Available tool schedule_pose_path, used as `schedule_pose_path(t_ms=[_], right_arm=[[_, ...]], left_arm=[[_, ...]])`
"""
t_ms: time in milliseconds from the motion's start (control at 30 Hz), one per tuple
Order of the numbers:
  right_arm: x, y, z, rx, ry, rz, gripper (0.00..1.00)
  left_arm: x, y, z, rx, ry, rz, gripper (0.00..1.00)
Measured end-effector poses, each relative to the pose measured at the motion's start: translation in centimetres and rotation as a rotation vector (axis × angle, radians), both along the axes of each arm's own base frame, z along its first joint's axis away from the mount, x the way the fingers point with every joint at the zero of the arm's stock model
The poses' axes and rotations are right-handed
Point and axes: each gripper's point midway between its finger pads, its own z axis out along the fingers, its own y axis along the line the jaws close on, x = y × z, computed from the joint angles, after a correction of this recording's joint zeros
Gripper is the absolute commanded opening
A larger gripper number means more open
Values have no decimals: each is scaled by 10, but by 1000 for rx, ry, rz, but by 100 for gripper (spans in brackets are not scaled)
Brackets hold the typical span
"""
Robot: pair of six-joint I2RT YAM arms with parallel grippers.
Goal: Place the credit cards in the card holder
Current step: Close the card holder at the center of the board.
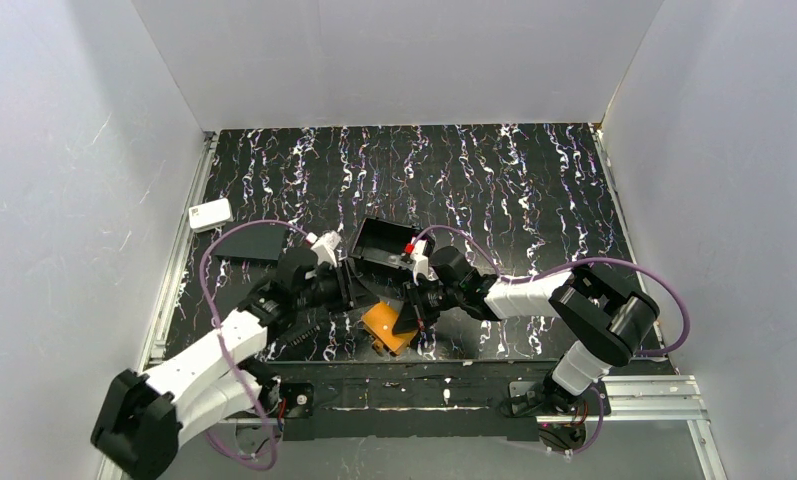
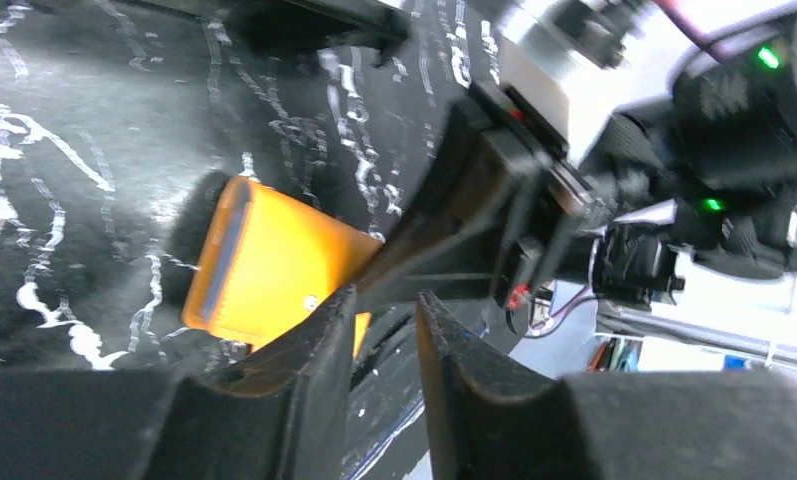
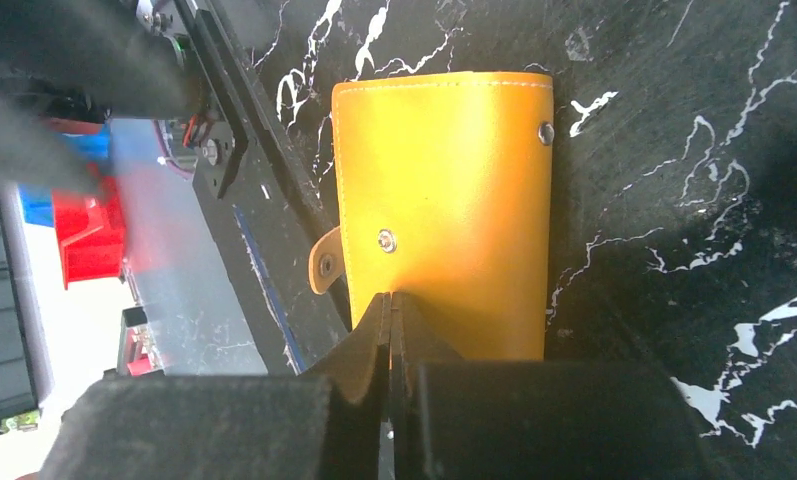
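The orange card holder (image 1: 389, 325) lies closed and flat on the black marbled table near the front edge. It also shows in the left wrist view (image 2: 274, 265) and the right wrist view (image 3: 444, 200), where its small tab (image 3: 324, 262) sticks out at the left. My right gripper (image 1: 415, 314) is shut, with its tips (image 3: 391, 297) over the holder's upper face and nothing visible between them. My left gripper (image 1: 346, 286) is slightly open and empty (image 2: 384, 300), just left of the holder and facing the right arm. No credit cards are in view.
A black open box tray (image 1: 384, 245) stands just behind both grippers. A flat black rectangle (image 1: 249, 243) lies to the left. A white rounded box (image 1: 211, 214) sits at the table's left edge. The front rail (image 1: 404, 385) runs close below the holder.
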Motion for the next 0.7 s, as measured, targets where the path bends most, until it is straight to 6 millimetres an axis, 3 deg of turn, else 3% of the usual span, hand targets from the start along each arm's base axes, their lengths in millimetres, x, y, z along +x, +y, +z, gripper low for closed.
schedule_pose_path(t_ms=[67, 133, 233, 467, 700], right_arm=[[0, 0, 0, -2, -8, 8, 1], [0, 0, 0, -1, -14, 12, 1], [0, 0, 0, 0, -21, 17, 1], [0, -1, 0, 0, -32, 20, 8], [1, -3, 1, -12, -44, 12, 16]], left_arm=[[14, 6, -9, -7, 76, 48, 17], [14, 2, -22, 6, 160, 33, 15], [8, -3, -34, 15, 227, -7, 14], [-3, -10, -33, 10, 194, -84, 9], [-28, -3, -77, 117, 265, -105, 1]])
